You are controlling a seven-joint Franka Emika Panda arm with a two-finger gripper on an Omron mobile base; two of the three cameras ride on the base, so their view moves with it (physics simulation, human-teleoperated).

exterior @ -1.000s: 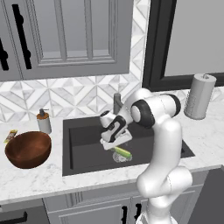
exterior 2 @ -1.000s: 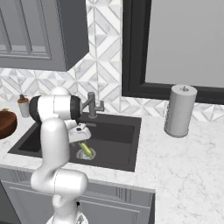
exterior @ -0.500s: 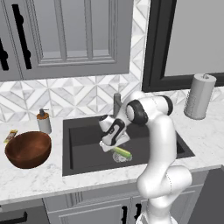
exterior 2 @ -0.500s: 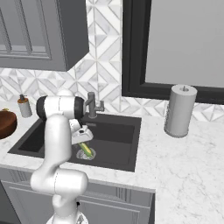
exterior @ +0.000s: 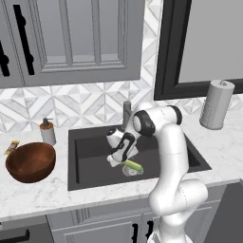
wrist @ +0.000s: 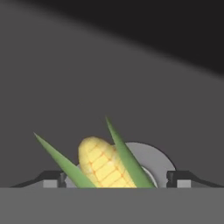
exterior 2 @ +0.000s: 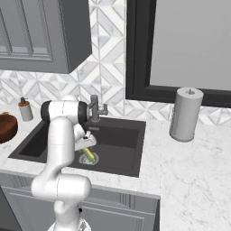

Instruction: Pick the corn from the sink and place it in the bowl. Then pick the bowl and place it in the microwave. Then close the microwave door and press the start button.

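Note:
The corn (exterior: 133, 166) lies on the floor of the dark sink (exterior: 90, 156), over the round metal drain (wrist: 155, 159). In the hand view the corn (wrist: 103, 164) shows yellow kernels and two green husk leaves. My gripper (exterior: 125, 162) is down in the basin right over it. Its fingers stand apart on either side of the ear with gaps showing, so my gripper (wrist: 117, 179) is open around the corn. The corn (exterior 2: 90, 154) also shows below the hand in the right base view. The reddish-brown bowl (exterior: 29, 161) sits on the counter left of the sink. The microwave and its door are out of view.
A grey faucet (exterior: 126, 111) rises behind the sink, close to my arm. A soap dispenser (exterior: 47, 131) stands behind the bowl. A paper towel roll (exterior: 217, 104) stands on the counter to the right. Grey cabinets hang above the counter.
The hand has come lower into the basin and closer to the corn. The fingers now flank the ear and stand slightly narrower.

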